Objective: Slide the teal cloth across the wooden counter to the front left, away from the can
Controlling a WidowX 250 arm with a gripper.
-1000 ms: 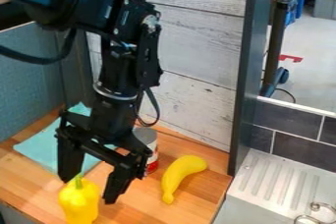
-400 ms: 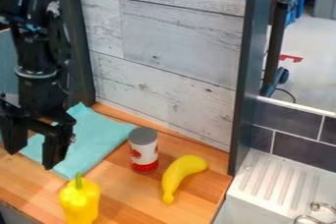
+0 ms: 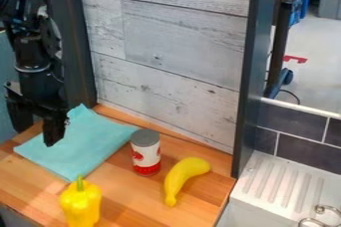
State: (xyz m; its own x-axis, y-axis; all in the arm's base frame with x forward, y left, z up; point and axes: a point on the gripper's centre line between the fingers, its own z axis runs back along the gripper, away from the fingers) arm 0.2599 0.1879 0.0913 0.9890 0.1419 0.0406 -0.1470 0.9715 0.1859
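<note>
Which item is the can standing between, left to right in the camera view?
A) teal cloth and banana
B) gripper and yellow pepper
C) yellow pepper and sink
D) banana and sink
A: the can stands upright with the teal cloth to its left and the yellow banana to its right in the camera view.

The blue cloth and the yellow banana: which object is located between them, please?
In the camera view, a red and white can with a grey top stands between the blue cloth and the yellow banana.
</note>
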